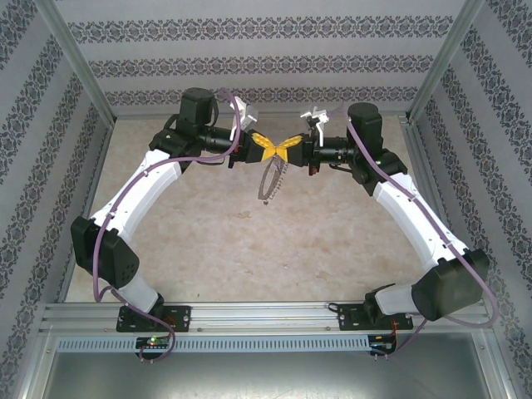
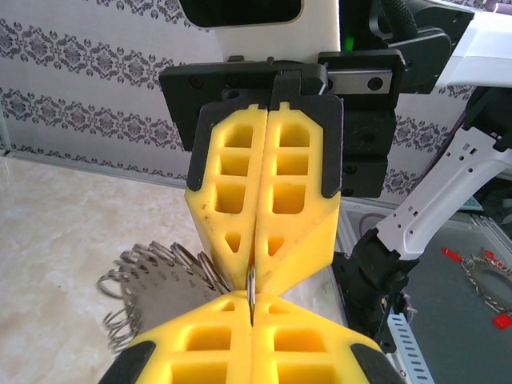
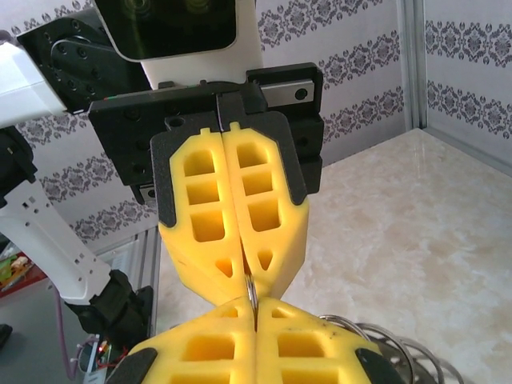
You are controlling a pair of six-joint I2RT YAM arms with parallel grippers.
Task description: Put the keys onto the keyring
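My two grippers meet tip to tip above the middle of the table, the left gripper (image 1: 271,149) facing the right gripper (image 1: 283,148). The keyring (image 1: 273,179), a thin dark hoop fringed with silvery loops, hangs just below them. In the left wrist view my left gripper (image 2: 253,308) is shut on a thin silvery edge of the keyring (image 2: 252,288), with its loops (image 2: 160,276) fanning to the left. In the right wrist view my right gripper (image 3: 254,314) is shut on the same edge of the keyring (image 3: 252,290), its loops (image 3: 392,344) at lower right. No loose keys can be made out.
The beige table (image 1: 216,224) is walled by patterned panels (image 1: 249,66) at the back and sides. A metal rail (image 1: 266,314) runs along the near edge by the arm bases. In the left wrist view a small metal ring with red bits (image 2: 484,276) lies on a dark surface.
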